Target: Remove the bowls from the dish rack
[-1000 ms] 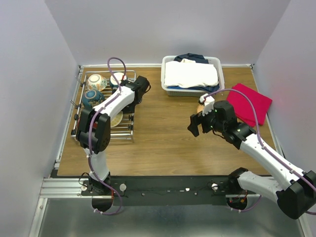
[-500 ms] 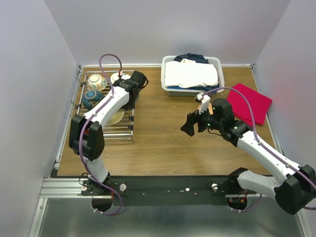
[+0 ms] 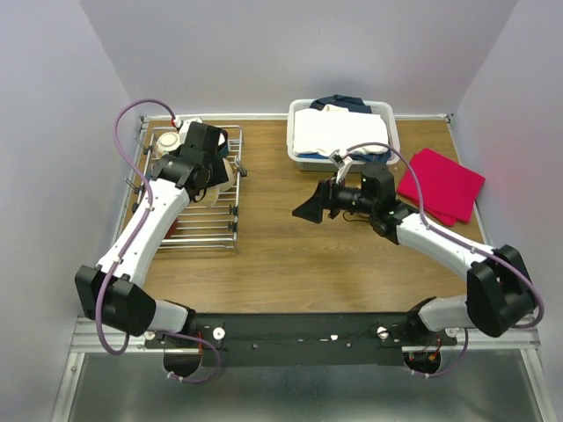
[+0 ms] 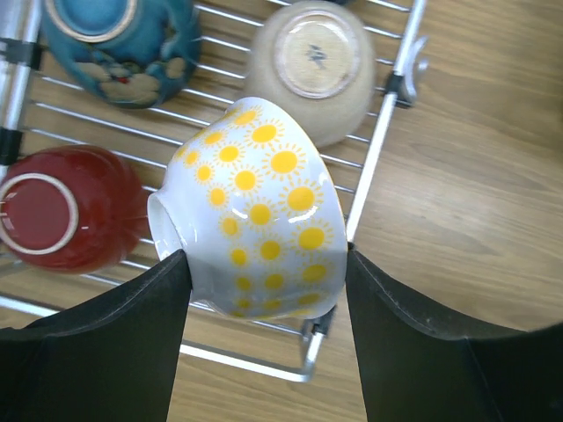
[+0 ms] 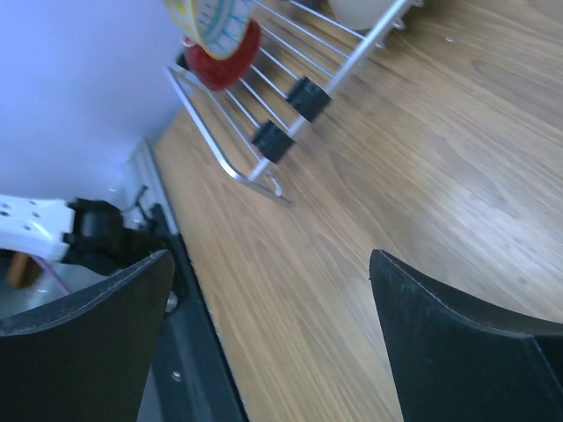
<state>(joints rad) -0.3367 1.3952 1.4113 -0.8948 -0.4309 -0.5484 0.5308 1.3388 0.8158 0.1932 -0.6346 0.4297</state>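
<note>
- The left end effector (image 4: pixel 264 264) is closed on a white sun-patterned bowl (image 4: pixel 255 211), with one black finger (image 4: pixel 132 352) pressed against each side of it.
- The sun-patterned bowl is held on its side, its foot turned toward the red bowl (image 4: pixel 57 207), and it is seen above the bars of the dish rack (image 4: pixel 378 158), close to the rim that borders the open counter (image 4: pixel 475 176).
- Several other bowls are left upside down on the rack, among them the red bowl, a blue bowl (image 4: pixel 119 40) and a cream bowl (image 4: pixel 317 66). The blue and cream bowls are placed side by side, apart from each other.
- In the top view, the left end effector (image 3: pixel 218 171) is seen over the far half of the dish rack (image 3: pixel 207 224), which is set at the left side of the counter (image 3: pixel 290 255).
- The right end effector (image 3: pixel 303 211) is held over the middle of the counter, well apart from the rack and pointed toward it. Its jaws are spread wide and nothing is held between them.
- In the right wrist view, only bare wood is seen between the fingers (image 5: pixel 88 352) of the right end effector (image 5: pixel 268 257); the rack's rim and its black clips are seen beyond.
- A white laundry basket (image 3: pixel 393 132) with folded fabric is placed at the far edge of the counter, and a red cloth (image 3: pixel 444 185) is laid just to its right.
</note>
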